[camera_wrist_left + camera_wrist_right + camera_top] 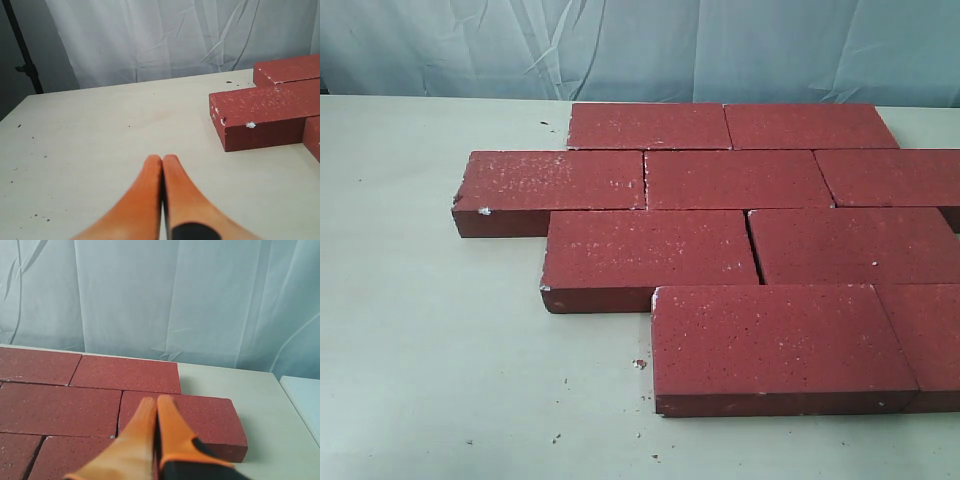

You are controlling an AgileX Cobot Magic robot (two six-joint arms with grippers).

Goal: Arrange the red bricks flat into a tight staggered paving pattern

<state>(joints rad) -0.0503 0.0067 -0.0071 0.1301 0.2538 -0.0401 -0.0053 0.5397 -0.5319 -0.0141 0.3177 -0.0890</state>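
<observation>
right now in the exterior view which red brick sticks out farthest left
The end brick of the second row from the back: its free end juts past every other row, with a whitish chipped corner.

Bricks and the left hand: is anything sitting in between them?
No, nothing visible. In the left wrist view only bare table lies between the left hand and the nearest brick.
</observation>
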